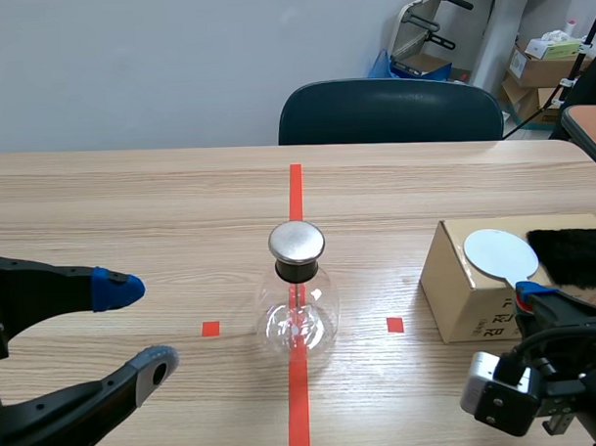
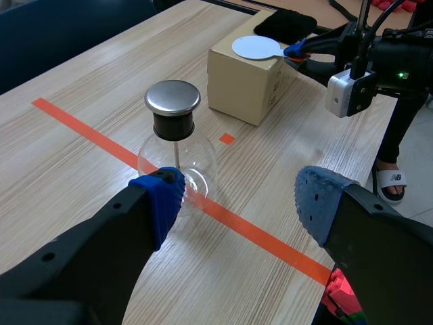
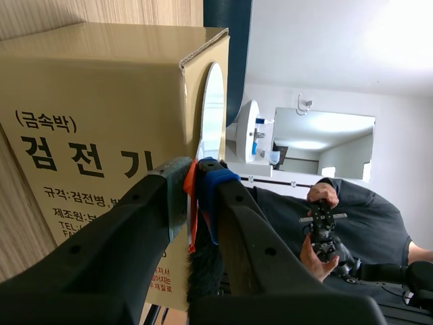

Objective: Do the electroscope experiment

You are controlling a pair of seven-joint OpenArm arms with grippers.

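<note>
The electroscope, a round glass flask (image 1: 299, 316) with a metal cap (image 1: 297, 242), stands on the red tape line at the table's middle. In the left wrist view the flask (image 2: 177, 145) is just ahead of my left gripper (image 2: 237, 200), which is open and holds nothing. On the cardboard box (image 1: 457, 286) lies a white disc (image 1: 500, 253) with a white handle. My right gripper (image 1: 536, 295) is shut on that handle (image 3: 191, 196), and the disc (image 3: 212, 115) shows edge-on against the box (image 3: 88, 122). Black fur (image 1: 573, 255) lies on the box beside the disc.
A dark chair (image 1: 390, 110) stands behind the table's far edge. In the right wrist view a person (image 3: 338, 217) holds a small device. A sandalled foot (image 2: 391, 179) shows past the table edge. Boxes (image 1: 542, 63) are stacked at the back right.
</note>
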